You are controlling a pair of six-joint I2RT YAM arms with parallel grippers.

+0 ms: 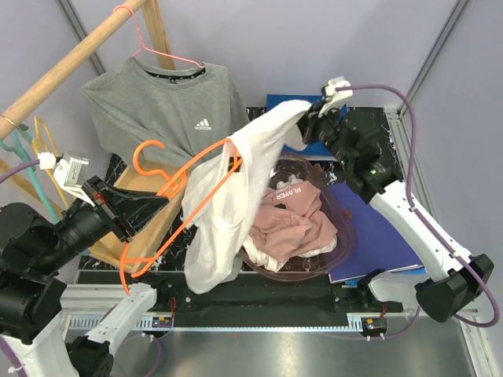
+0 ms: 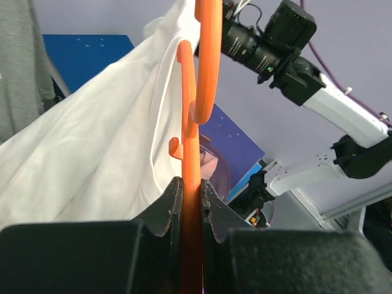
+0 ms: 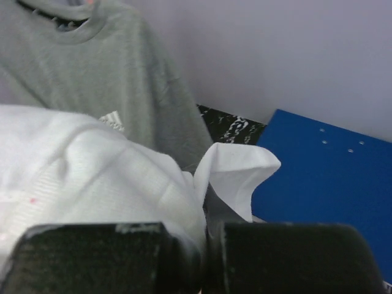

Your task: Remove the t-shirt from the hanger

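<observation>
Clamping hanger [image 1: 206, 159], left gripper [image 2: 191, 191] low, right gripper [image 1: 307, 123] raised, clutching t-shirt [image 1: 226, 216]

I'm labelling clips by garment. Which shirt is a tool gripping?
The white t-shirt, pinched by the right tool and draped on the orange hanger held by the left tool. The grey Adidas shirt hangs free on its pink hanger.

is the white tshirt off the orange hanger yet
Not fully: one end of the orange hanger sits inside the white t-shirt, which the right pincer grips; left pincer clamps the hanger.
</observation>
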